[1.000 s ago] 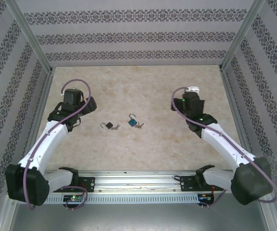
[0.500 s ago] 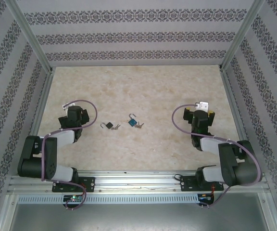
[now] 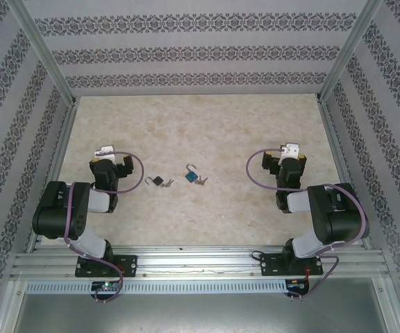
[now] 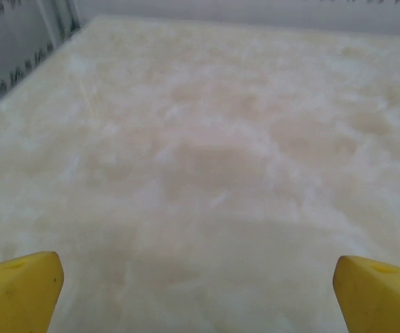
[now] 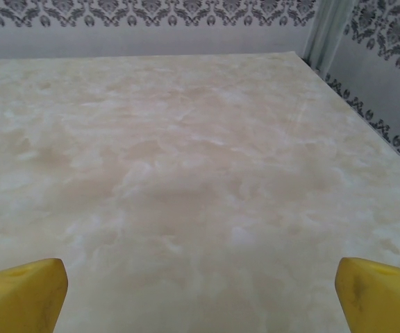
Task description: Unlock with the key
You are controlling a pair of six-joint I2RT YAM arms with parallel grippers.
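Observation:
Two small padlocks lie on the marble table (image 3: 207, 125) between the arms. The black padlock (image 3: 157, 181) has its shackle swung open and a key (image 3: 168, 184) at its right side. The blue padlock (image 3: 191, 176) also has an open shackle, with keys (image 3: 201, 180) at its right. My left gripper (image 3: 110, 164) sits folded back left of the black padlock, open, its yellow fingertips (image 4: 19, 288) wide apart over bare table. My right gripper (image 3: 288, 164) rests folded back to the right of the blue padlock, open, yellow fingertips (image 5: 377, 291) wide apart, nothing between them.
Patterned walls and aluminium posts (image 3: 44, 52) enclose the table on three sides. The metal rail (image 3: 200, 260) with both arm bases runs along the near edge. Purple cables (image 3: 255, 173) loop beside each wrist.
Both arms have pulled back from an extended reach and folded down near their bases. The padlocks and keys have not moved.

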